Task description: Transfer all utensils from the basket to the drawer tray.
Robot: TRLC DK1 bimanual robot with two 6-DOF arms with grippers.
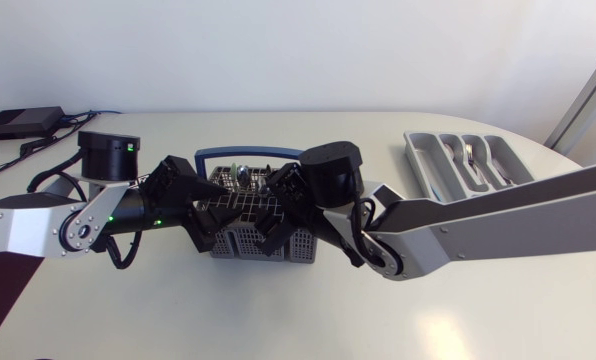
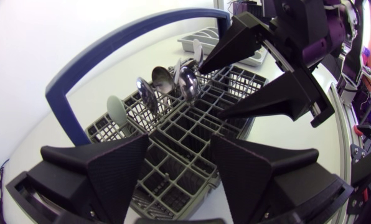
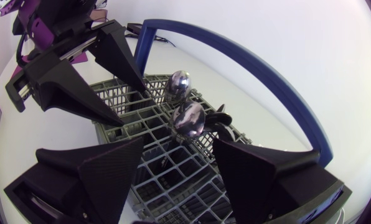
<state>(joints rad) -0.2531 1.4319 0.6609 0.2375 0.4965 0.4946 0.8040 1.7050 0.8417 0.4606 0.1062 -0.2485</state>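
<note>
- Left gripper [image 2: 180, 149] — over the basket's [image 2: 173, 180] near end, fingers set wide apart, nothing held.
- Right gripper [image 3: 178, 148] — facing it from across the basket, fingers likewise spread wide, nothing between them.
- Basket — grey grid under a blue handle [image 2: 92, 62]; mid-table, beneath both grippers.
- Spoons [image 3: 188, 118] — several, bowls up, standing in the cells on the handle side; just ahead of the right gripper's fingertips, seemingly untouched.
- Tray [image 1: 418, 160] — grey, at the table's far right corner, well apart from the basket; some cutlery seems to lie in its slots.
- Step in hand, as judged: the pick, with a gripper lining up on a spoon and none lifted.
- Next move calls for: fingers brought either side of one spoon bowl, closed, then a straight lift clear of grid and handle. With two arms crowding one basket, the idle one should give room.
</note>
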